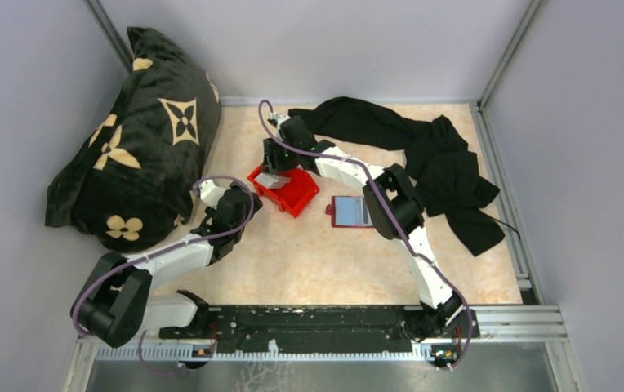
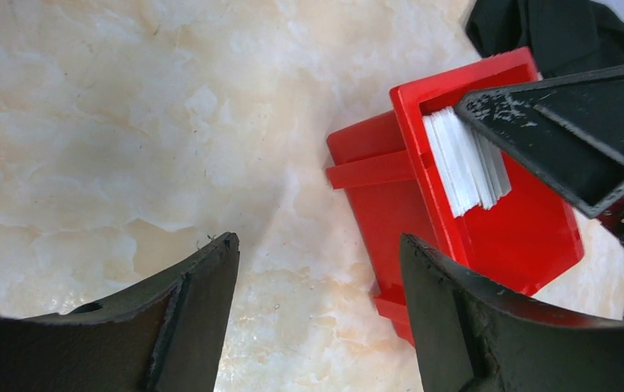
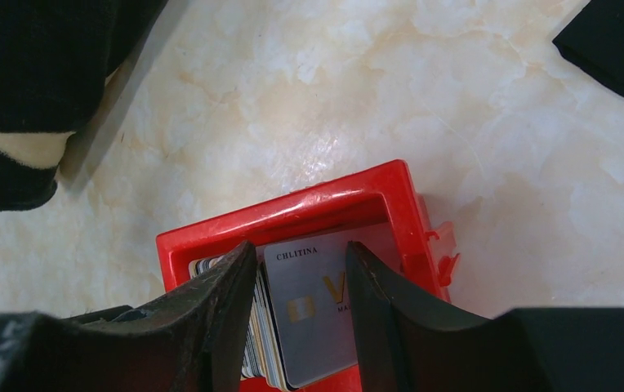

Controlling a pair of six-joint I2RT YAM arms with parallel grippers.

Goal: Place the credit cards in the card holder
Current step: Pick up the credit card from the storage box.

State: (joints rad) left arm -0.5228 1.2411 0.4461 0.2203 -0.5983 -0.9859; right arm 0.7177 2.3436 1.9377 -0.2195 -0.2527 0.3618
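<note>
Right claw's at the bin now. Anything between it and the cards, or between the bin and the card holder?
Nothing visible. The right claw sits inside the red bin, open, straddling the credit cards. From there to the open card holder, only table shows.

Credit cards (image 3: 305, 314): grey stack, standing on edge inside red bin (image 1: 299, 198). Card holder (image 1: 349, 211): open flat on the desk, 3 o'clock of bin.

Bright, even light leaves soft glare on the table (image 3: 337, 151); near fingers (image 3: 202, 327) blur.
</note>
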